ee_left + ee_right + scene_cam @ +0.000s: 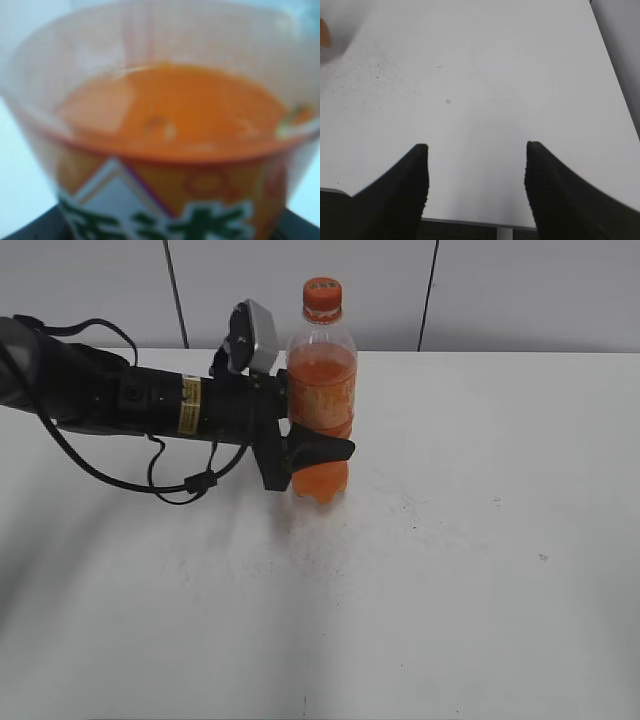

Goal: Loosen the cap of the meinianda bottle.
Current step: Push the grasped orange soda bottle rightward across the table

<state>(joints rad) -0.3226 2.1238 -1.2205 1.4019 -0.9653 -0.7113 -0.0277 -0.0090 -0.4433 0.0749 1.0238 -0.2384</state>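
Bottle [321, 410]: standing upright at upper centre of the exterior view, long axis vertical, neck pointing up.
Cap [322, 292]: sitting on top, facing up.
Left gripper [312, 452]: reaching in from the left, pinching the bottle's lower body.
Right gripper [476, 172]: hanging spread over the bare white table [495, 75], holding nothing.

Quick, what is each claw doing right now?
Left claw: closed around the meinianda bottle, gripping its lower body.
Right claw: open, holding nothing, above the table.
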